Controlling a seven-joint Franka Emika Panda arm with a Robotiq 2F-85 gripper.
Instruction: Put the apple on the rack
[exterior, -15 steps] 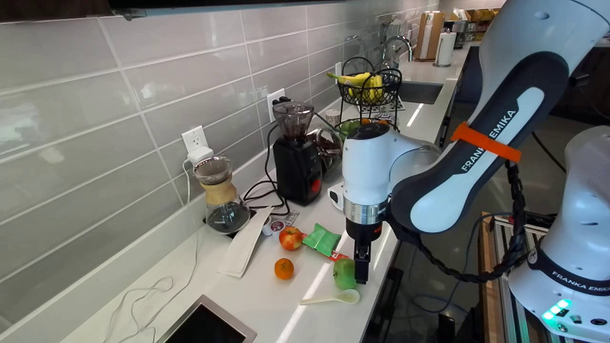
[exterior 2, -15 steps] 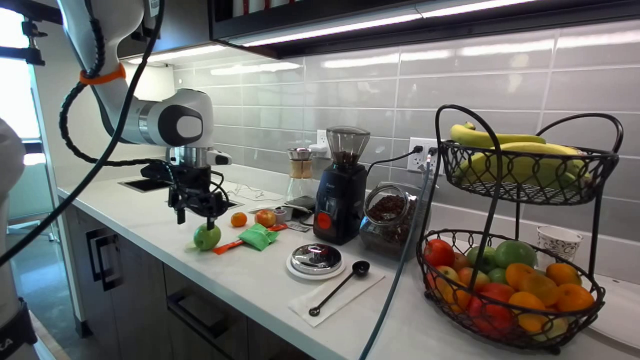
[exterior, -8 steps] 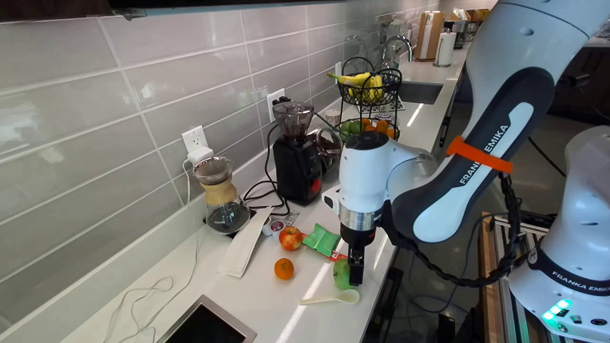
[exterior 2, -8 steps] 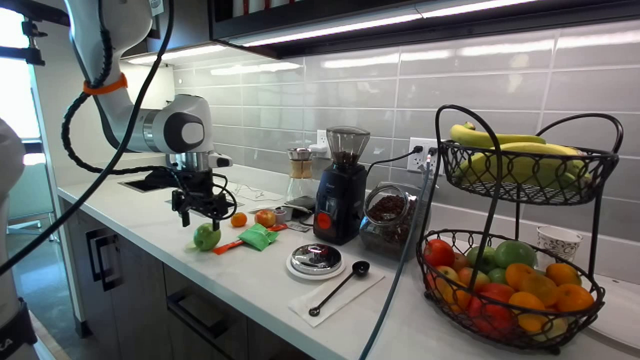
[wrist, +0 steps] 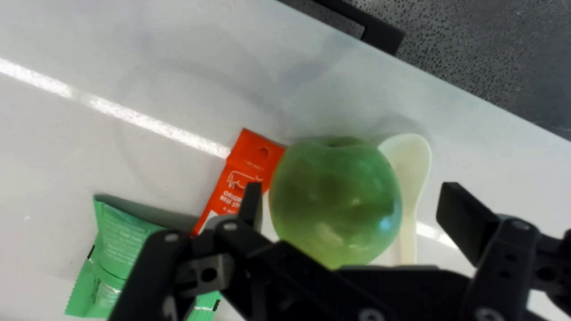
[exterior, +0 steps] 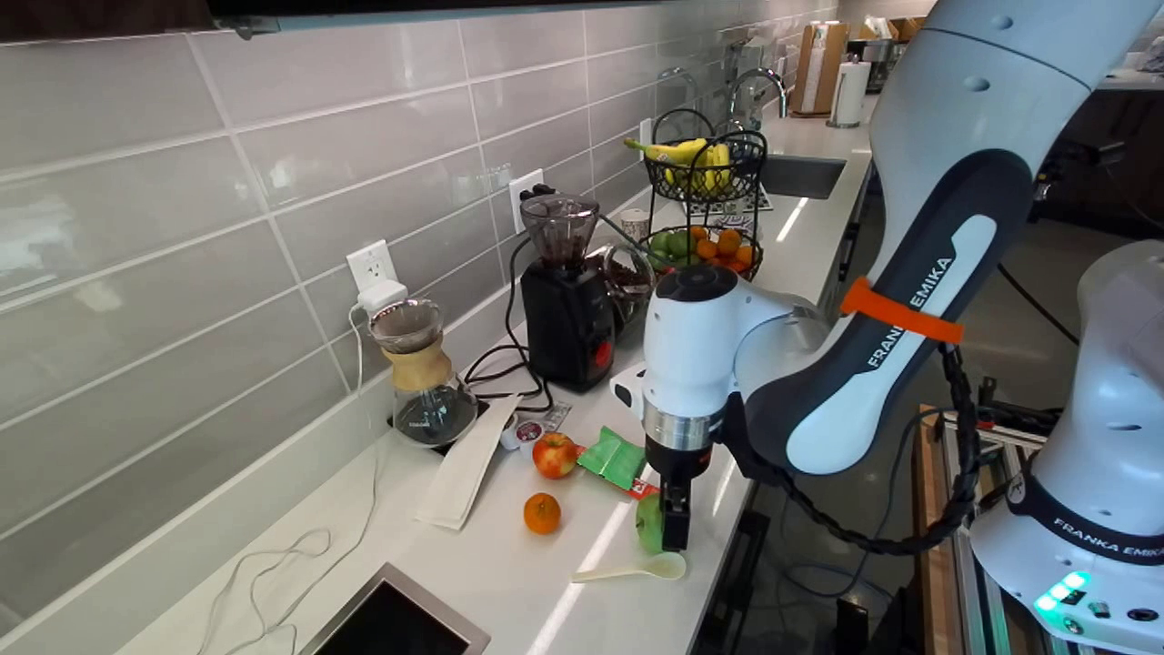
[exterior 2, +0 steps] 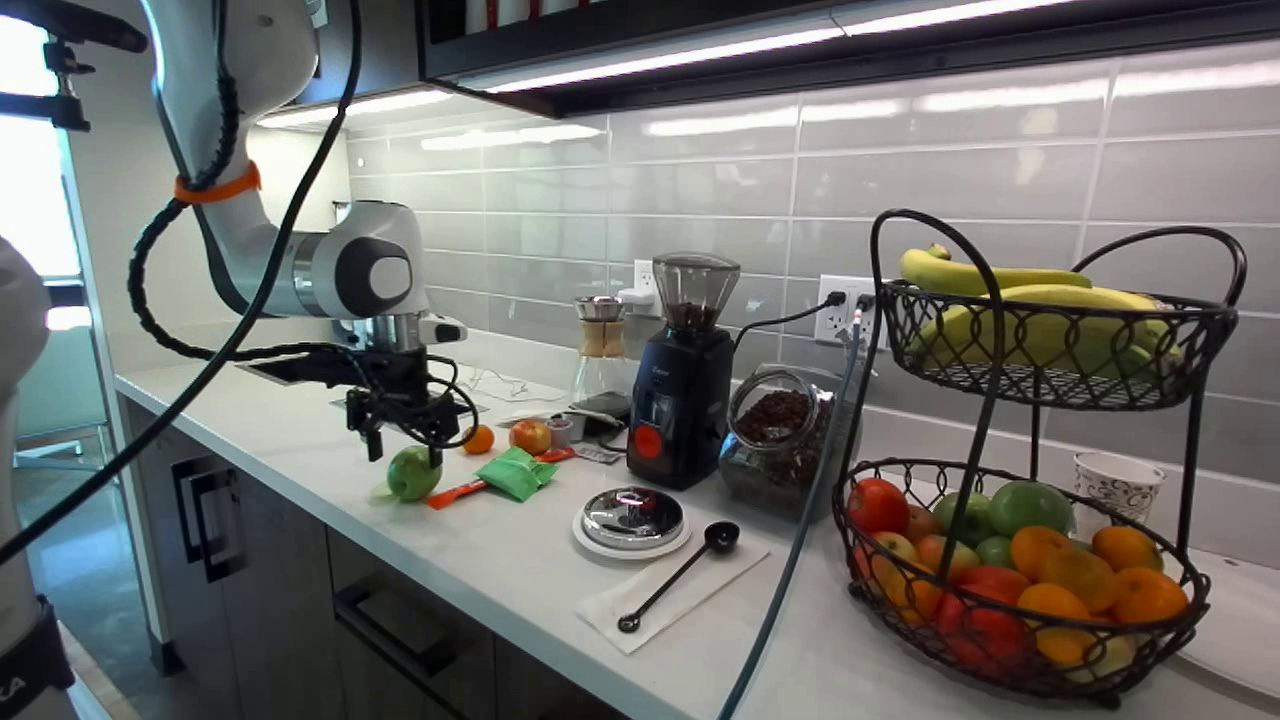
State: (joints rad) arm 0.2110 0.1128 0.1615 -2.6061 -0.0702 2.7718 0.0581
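The green apple [wrist: 334, 200] sits on the white counter near its front edge. It also shows in both exterior views [exterior: 647, 525] [exterior 2: 412, 476]. My gripper [wrist: 352, 196] is open above the apple, pointing down. In the wrist view the apple lies between the two fingers, close to the left one, with a wide gap to the right one. In the exterior views the gripper [exterior: 675, 537] [exterior 2: 405, 453] has its fingertips about level with the apple's upper part or lower. The rack [exterior 2: 1040, 398], a dark two-tier wire stand, holds bananas above and mixed fruit below; it also shows farther back [exterior: 749, 173].
A pale spoon [wrist: 410, 165] and a red packet [wrist: 243, 171] lie close beside the apple. A green packet [exterior 2: 516, 473], an orange [exterior 2: 478, 439] and a red apple [exterior 2: 530, 435] are nearby. A grinder [exterior 2: 680, 400], glass jar [exterior 2: 780, 440] and round lid [exterior 2: 632, 520] stand towards the rack.
My gripper has come down and shifted slightly over the apple, so its fingertips are now lower beside it. The apple and the other things have not moved.
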